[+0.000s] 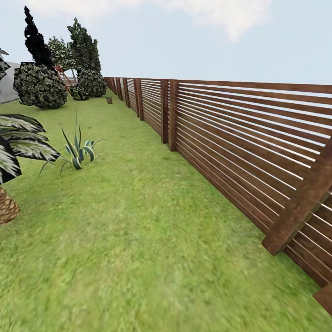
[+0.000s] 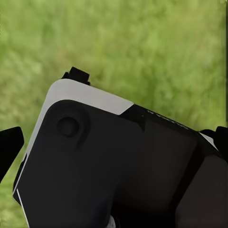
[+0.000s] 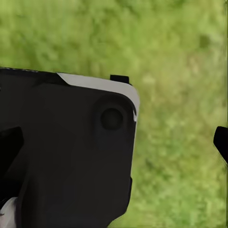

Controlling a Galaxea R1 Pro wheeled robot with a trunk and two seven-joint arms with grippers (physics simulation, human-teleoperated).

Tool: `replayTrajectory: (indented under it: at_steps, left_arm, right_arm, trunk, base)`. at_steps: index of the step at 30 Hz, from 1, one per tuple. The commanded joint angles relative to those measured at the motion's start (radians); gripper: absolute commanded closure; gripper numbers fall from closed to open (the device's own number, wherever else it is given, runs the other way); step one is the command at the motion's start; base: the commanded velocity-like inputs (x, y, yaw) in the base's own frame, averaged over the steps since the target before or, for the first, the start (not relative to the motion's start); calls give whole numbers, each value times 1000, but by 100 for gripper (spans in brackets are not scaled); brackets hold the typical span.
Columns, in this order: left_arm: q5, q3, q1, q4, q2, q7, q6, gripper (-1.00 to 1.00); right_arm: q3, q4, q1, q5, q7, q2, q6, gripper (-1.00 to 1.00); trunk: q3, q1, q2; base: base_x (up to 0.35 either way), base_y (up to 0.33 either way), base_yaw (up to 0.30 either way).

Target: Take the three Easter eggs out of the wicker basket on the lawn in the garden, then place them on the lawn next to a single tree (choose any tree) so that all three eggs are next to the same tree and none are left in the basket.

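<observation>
You're facing mottled green lawn (image 1: 138,240) running along a brown slatted fence (image 1: 240,138) on the right. Spiky striped plant (image 1: 77,154) sits left, scaly palm trunk (image 1: 7,207) at left edge, round bushes (image 1: 39,87) and dark conifers far back. Pale sky, thin cloud.

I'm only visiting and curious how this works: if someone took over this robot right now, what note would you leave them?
Left claw: open, empty, above grass.
Right claw: open, empty, above grass.
Position: on the lawn, wooden fence on the right, palm on the left.
A tiny brown thing far along the fence is too small to identify.
Done: nothing I can confirm.
Left: find the basket, lift out all three eggs, lay them beside one tree.
</observation>
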Motion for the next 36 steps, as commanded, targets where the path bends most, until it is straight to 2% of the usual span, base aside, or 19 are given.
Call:
replayTrajectory:
  at_steps: [1, 10, 19, 26, 36]
  left_arm:
    - [0, 0, 0, 0, 0, 0, 0, -100]
    - [0, 0, 0, 0, 0, 0, 0, -100]
    - [0, 0, 0, 0, 0, 0, 0, -100]
    - [0, 0, 0, 0, 0, 0, 0, -100]
    - [-1, 0, 0, 0, 0, 0, 0, -100]
  right_arm:
    - [0, 0, 0, 1, 0, 0, 0, -100]
    - [1, 0, 0, 1, 0, 0, 0, -100]
    - [0, 0, 0, 1, 1, 0, -1, -100]
    - [1, 0, 0, 1, 1, 0, -1, -100]
    - [3, 1, 0, 3, 3, -4, 4, -100]
  trunk:
    - [0, 0, 0]
    - [0, 0, 0]
    - [0, 0, 0]
    - [0, 0, 0]
    - [0, 0, 0]
  base:
    - [332, 0, 215]
    - [332, 0, 258]
    - [332, 0, 30]
    - [332, 0, 203]
    - [332, 0, 16]
